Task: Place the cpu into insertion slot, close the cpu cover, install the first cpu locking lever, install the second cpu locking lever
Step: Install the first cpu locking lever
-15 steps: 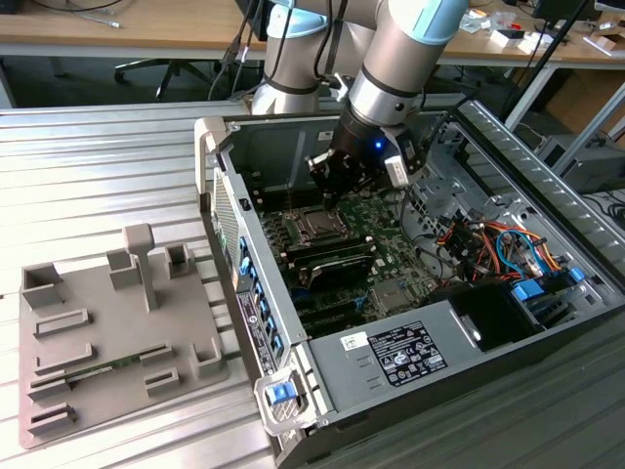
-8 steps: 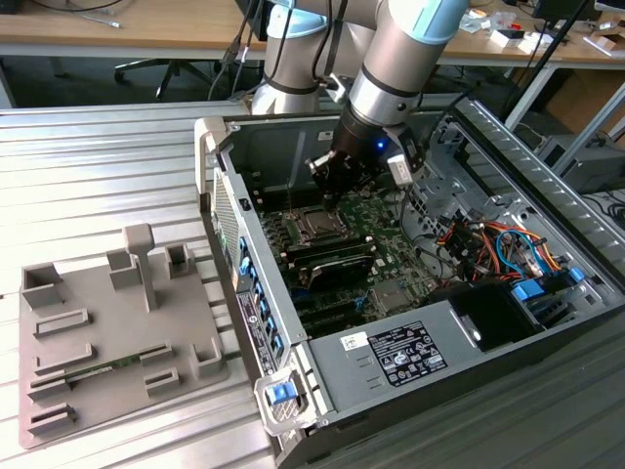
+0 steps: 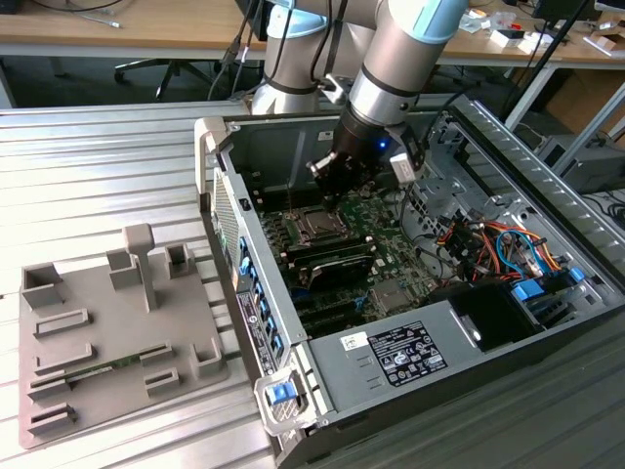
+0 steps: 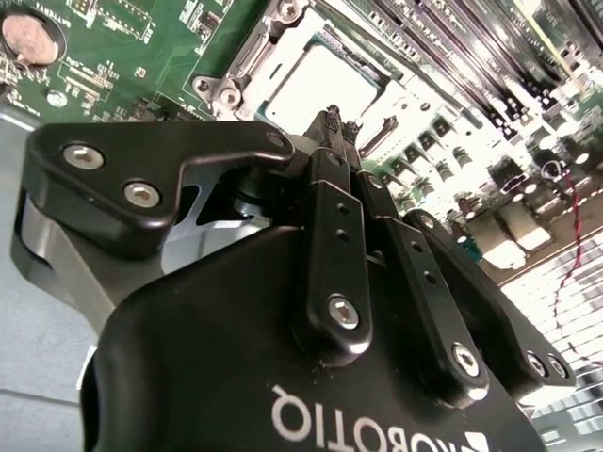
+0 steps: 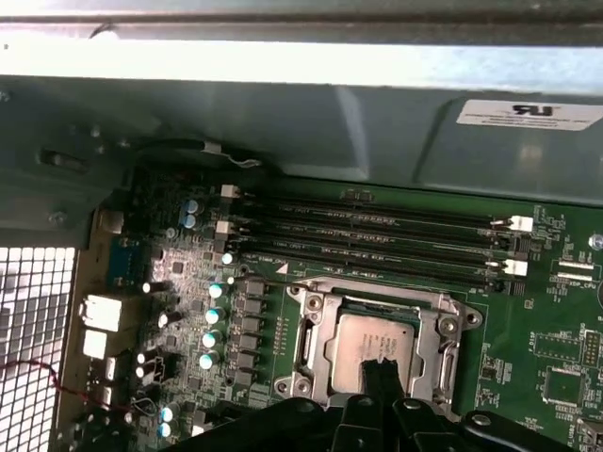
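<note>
Hand (image 4: 334, 127): fingers together, nothing clamped between them. The tips hang just over the near edge of the cpu (image 5: 367, 344). The cpu lies flat in the insertion slot (image 5: 311, 347), straight ahead of the tips. The cpu cover (image 5: 443, 344) looks down around it.

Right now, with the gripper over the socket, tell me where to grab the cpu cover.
Probably a side rail of the cpu cover, from straight above: it lies flat around the cpu, so only its thin edges offer hold.
</note>
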`<state>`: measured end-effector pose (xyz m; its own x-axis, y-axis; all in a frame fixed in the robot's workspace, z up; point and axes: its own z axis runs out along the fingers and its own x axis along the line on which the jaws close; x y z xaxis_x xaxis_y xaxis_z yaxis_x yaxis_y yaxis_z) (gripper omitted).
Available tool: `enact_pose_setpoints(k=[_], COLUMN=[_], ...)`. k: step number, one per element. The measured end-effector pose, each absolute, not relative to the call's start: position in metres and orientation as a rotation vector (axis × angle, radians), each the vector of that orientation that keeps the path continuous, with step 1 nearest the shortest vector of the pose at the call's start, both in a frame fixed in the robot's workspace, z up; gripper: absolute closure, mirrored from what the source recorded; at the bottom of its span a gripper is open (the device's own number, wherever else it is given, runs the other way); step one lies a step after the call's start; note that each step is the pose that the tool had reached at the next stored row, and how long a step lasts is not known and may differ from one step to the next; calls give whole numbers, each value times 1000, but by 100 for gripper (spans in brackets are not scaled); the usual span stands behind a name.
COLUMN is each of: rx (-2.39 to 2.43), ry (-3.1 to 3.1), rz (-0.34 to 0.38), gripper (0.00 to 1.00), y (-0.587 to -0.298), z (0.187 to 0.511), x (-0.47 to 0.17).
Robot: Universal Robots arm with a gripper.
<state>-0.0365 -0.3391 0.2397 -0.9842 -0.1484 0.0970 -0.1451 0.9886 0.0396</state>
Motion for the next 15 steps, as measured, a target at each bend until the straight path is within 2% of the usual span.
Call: enact_pose_setpoints(k=[9, 15], rx=[402, 236], ry=[-3013, -3033], rz=[-49, -56], gripper=[89, 89], y=[-339, -339], z=[240, 237], x=[-37, -37])
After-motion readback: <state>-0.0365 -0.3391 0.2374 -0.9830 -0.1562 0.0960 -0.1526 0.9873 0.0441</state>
